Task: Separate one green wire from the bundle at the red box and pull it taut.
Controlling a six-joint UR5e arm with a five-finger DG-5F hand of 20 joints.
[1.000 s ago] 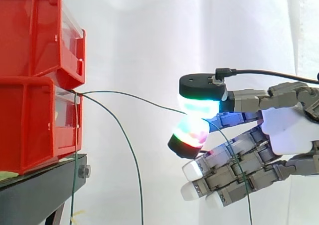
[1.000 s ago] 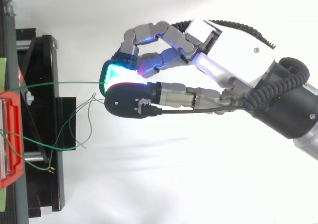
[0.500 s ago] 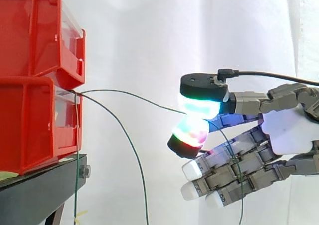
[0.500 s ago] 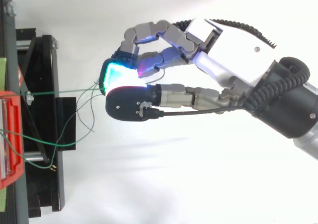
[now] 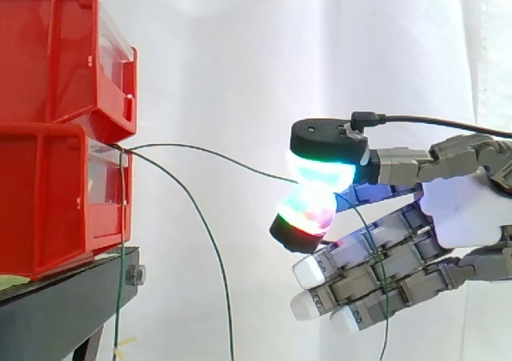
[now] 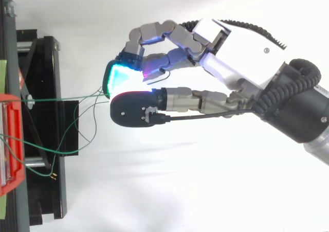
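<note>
I see two stacked red bins (image 5: 56,129) on the black stand (image 5: 64,297); can't tell what's inside them. Hand (image 5: 464,209) is well right of them, two glowing pads (image 5: 320,171) pinched on one green wire (image 6: 51,99) that runs from the bin seam, slightly bowed. Other wires (image 5: 210,241) hang slack below.

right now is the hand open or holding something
hand: shut, pinching one green wire
</note>
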